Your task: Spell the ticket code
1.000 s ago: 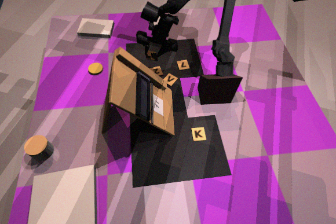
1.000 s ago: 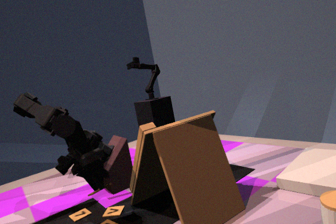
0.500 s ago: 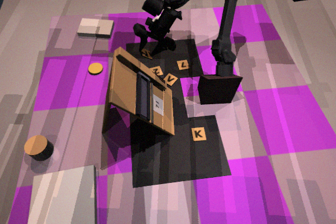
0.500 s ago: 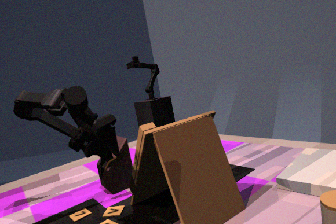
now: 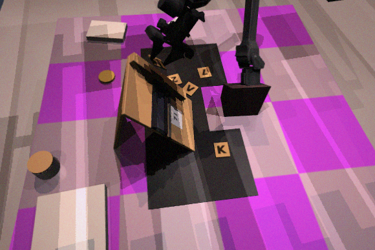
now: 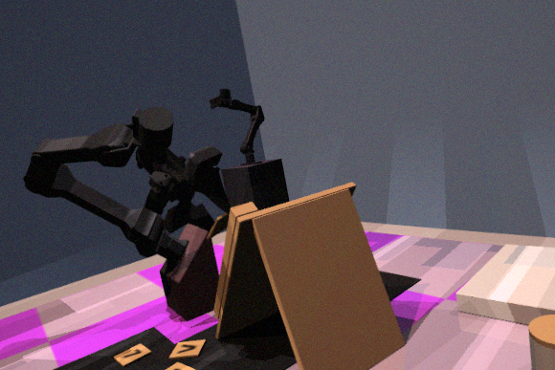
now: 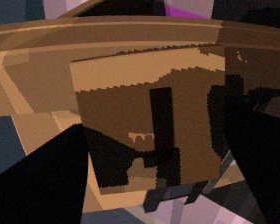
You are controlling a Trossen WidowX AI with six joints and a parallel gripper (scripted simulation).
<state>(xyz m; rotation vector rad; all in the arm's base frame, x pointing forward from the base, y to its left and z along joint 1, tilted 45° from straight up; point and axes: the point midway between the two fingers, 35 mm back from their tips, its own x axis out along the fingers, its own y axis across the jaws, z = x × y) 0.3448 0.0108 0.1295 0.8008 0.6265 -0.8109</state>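
The tan A-frame board [image 5: 137, 97] [image 6: 325, 278] stands on the black mat, with its dark letter rail [image 5: 160, 110] running down its face and the white ticket [image 5: 176, 118] beside the rail. My gripper [image 5: 158, 60] [image 6: 216, 227] [image 7: 151, 139] is shut on a tan letter tile marked J [image 5: 158, 62] [image 7: 187, 99] and holds it at the board's upper far end, by the rail's end. The board's top edge [image 7: 124, 36] fills the wrist view just beyond the tile. Loose tiles Z [image 5: 174, 79], V [image 5: 191, 88], L [image 5: 204, 72] and K [image 5: 222, 150] lie flat on the mat.
The arm's dark base block [image 5: 244, 99] [image 6: 191, 278] stands right of the board. A white box [image 5: 107, 30] lies at the far left, a white slab [image 5: 71, 217] [image 6: 507, 283] at the near left. A short cylinder [image 5: 42, 163] and a flat disc [image 5: 107, 76] sit left of the board.
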